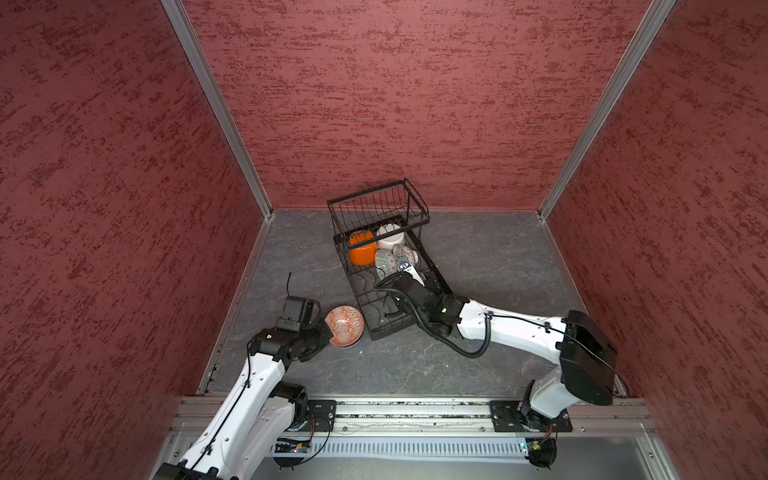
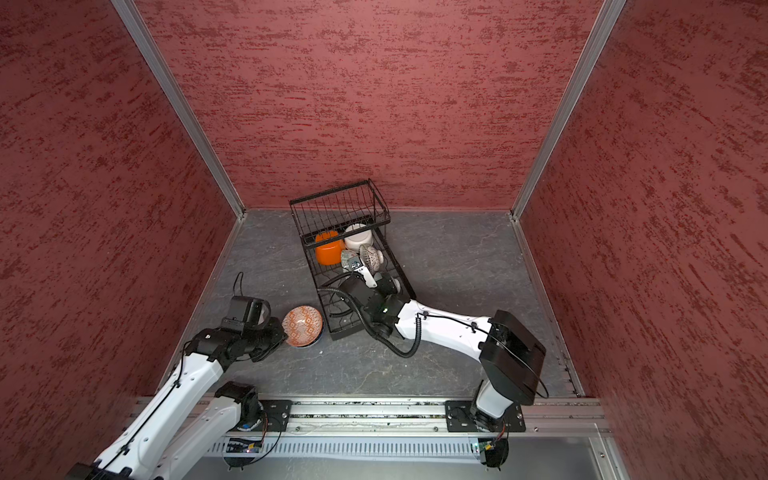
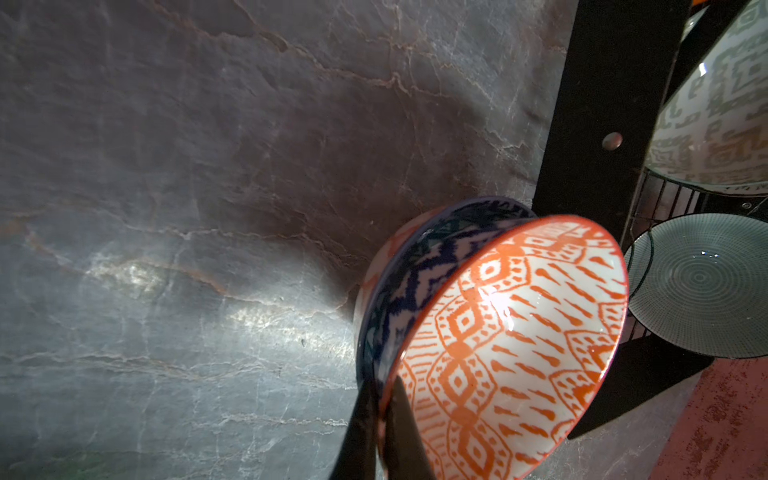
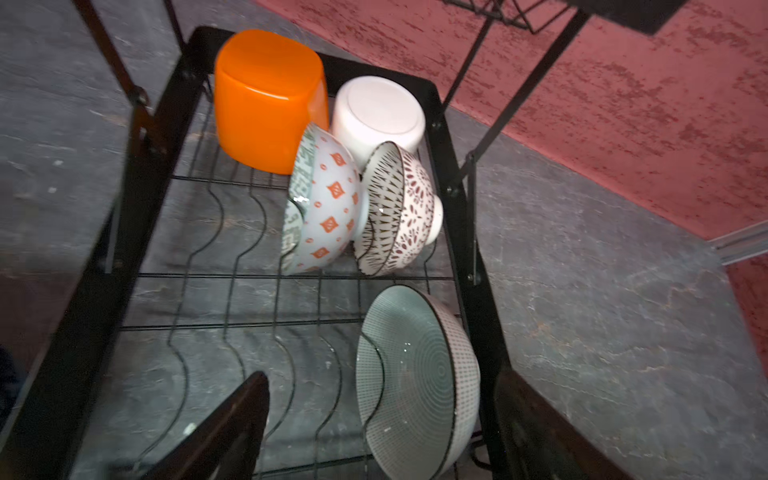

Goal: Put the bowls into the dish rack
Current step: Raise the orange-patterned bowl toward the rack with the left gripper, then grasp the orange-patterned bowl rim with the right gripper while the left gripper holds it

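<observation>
My left gripper (image 3: 382, 415) is shut on the rim of an orange-patterned bowl (image 3: 511, 332) (image 1: 344, 326) that is nested in a blue-patterned bowl (image 3: 415, 266) on the floor beside the dish rack (image 1: 432, 266) (image 4: 145, 166). In the rack's base stand an orange bowl (image 4: 266, 99), a white bowl (image 4: 378, 112), an orange-diamond bowl (image 4: 328, 203), a brown-patterned bowl (image 4: 403, 208) and a pale green bowl (image 4: 415, 382). My right gripper (image 4: 380, 376) (image 1: 405, 266) hangs open over the rack, its fingers either side of the green bowl without touching it.
The rack's raised wire basket (image 1: 378, 203) stands over its far end, near the red back wall. The grey stone floor (image 1: 498, 257) is boxed in by red side walls. An aluminium rail (image 1: 415, 409) runs along the front edge.
</observation>
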You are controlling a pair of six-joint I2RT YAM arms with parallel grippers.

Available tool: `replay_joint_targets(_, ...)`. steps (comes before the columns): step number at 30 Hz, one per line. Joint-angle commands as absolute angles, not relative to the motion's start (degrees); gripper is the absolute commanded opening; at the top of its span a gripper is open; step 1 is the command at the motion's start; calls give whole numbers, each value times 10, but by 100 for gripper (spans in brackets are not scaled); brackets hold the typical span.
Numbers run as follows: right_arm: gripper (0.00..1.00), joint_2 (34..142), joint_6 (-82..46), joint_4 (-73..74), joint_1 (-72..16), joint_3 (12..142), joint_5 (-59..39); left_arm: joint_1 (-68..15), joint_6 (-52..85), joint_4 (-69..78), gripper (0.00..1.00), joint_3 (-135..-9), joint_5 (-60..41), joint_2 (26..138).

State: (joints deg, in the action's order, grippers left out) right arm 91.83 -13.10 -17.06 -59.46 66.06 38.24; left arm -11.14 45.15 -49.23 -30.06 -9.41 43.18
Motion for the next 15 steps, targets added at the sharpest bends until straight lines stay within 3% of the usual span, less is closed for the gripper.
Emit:
replay_joint_targets(1,86,899,-141,-205,-606,692,337,-109,443,-461,0,-312,-105,426)
replay_joint_targets(15,84,934,-132,-241,-625,749,236,-106,439,-473,0,-334,-107,387)
